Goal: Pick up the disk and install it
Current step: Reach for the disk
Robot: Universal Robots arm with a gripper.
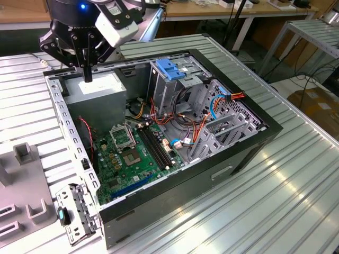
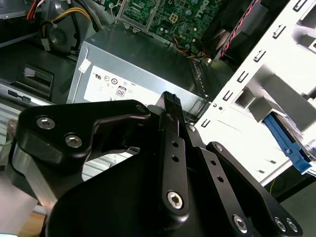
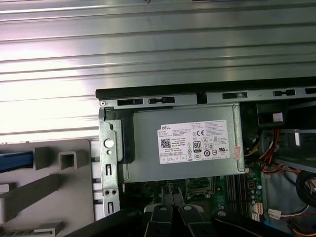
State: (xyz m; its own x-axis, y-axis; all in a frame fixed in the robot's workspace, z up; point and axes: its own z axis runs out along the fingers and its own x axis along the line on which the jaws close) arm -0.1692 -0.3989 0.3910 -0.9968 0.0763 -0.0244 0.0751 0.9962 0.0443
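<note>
My gripper (image 1: 87, 77) hangs above the grey power supply box (image 1: 95, 94) in the back corner of the open computer case (image 1: 175, 182), on the exterior view's left. Its fingers (image 2: 169, 98) are pressed together with nothing between them, and in the first wrist view their bases (image 3: 176, 213) sit over the motherboard edge. Of the disk I see only a blue carrier edge (image 2: 288, 144), lying outside the case wall. The same blue strip (image 3: 15, 161) rests in a grey fixture beside the case.
A tall metal cage with a blue plastic top (image 1: 170, 70) stands inside the case, with coloured cables (image 1: 212, 108) in front of it. The green motherboard (image 1: 130, 153) covers the case floor. Grey fixture blocks (image 1: 24, 153) sit on the ribbed metal table (image 1: 296, 174) at the exterior view's left.
</note>
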